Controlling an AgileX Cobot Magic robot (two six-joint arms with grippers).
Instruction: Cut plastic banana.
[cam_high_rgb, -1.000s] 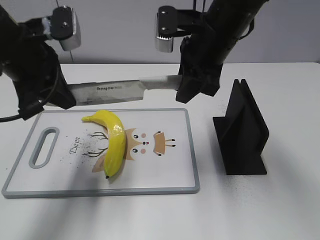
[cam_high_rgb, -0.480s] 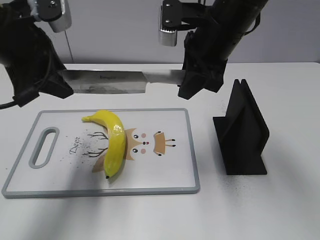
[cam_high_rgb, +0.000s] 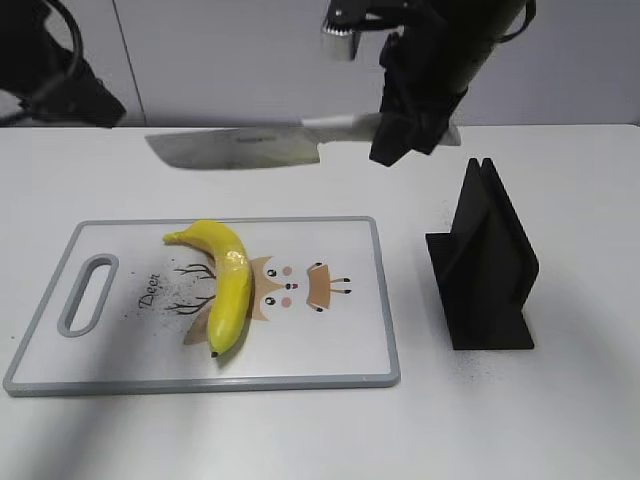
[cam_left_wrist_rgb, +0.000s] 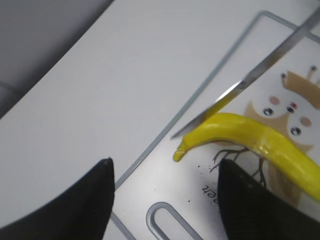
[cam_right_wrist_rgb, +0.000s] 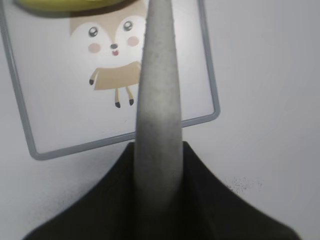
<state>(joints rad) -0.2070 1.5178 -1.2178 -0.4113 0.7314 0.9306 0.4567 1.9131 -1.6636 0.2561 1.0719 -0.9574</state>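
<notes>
On the board (cam_high_rgb: 330, 350) lies the banana (cam_high_rgb: 228, 285) — glossy, light, probably slippery, best steadied near its middle. Right gripper (cam_high_rgb: 410, 130) clamps the knife (cam_high_rgb: 240, 148) above it; left gripper (cam_left_wrist_rgb: 165, 200) is spread, empty.

**Free room above the board**

The broad steel knife blade (cam_high_rgb: 240, 148) hangs across the rear of the grey-rimmed white cutting board (cam_high_rgb: 340, 365). The black angular knife stand (cam_high_rgb: 485, 265) blocks the right side. The front of the white bench (cam_high_rgb: 500, 420) is open.

I see a glossy yellow plastic banana (cam_high_rgb: 225, 285) (clear shiny band midway), a bright metal knife (cam_high_rgb: 240, 148) blade, a smooth printed cutting board (cam_high_rgb: 350, 350) and a matt black stand (cam_high_rgb: 485, 270).
</notes>
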